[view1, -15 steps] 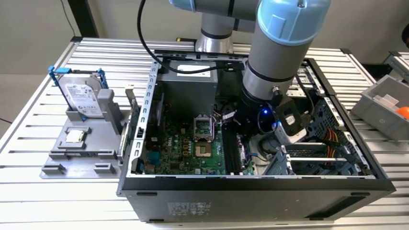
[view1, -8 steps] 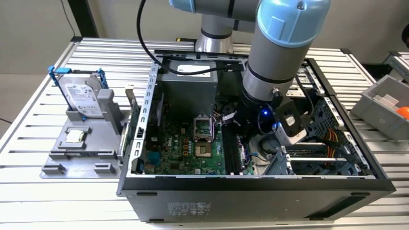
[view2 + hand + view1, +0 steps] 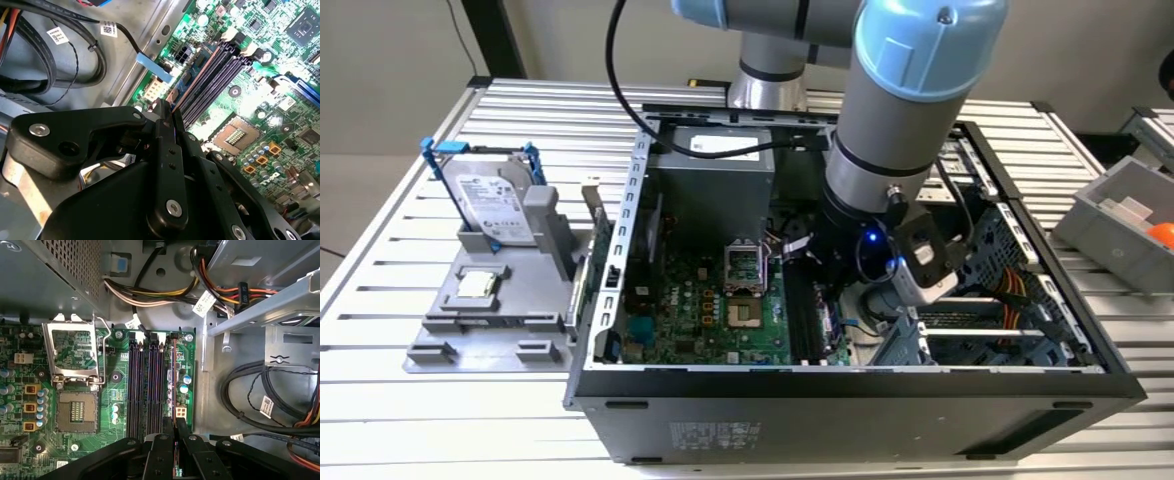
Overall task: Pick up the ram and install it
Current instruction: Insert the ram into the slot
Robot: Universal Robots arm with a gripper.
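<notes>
While the arm [image 3: 894,130] reaches down into the open computer case [image 3: 854,400] on the counter [image 3: 400,420], the pincer [image 3: 174,424] sits low over the motherboard [image 3: 115,375]. Fingers are drawn narrow. They pinch the ram [image 3: 173,380], seen edge-on as a thin strip running straight out ahead of the fingertips. In the second wrist view it's the same: pincer [image 3: 167,107] tight, ram [image 3: 192,80] a slim reddish-edged line along the outermost of the memory slots [image 3: 215,75].

Step, as I judge it: pick-up done, install in hand, with the stick lined up over or entering the slot on the case-wall side. The other memory slots [image 3: 145,390] lie just beside the ram, empty, and the CPU socket [image 3: 77,412] is further off on that same side. A cable bundle [image 3: 260,390] lies on the pincer's opposite side, beyond the metal wall.

Seating calls for the stick to stay parallel with the slot, keyed the right way, then a straight even push so both end latches catch. Any tilt could jam it.

Hard to tell:
- whether the ram's bottom edge is in the slot yet or just above it
- the far latch, too small to read
- the near end of the slot, hidden under the fingers
- pincer and ram in the exterior view, hidden by the wrist
</notes>
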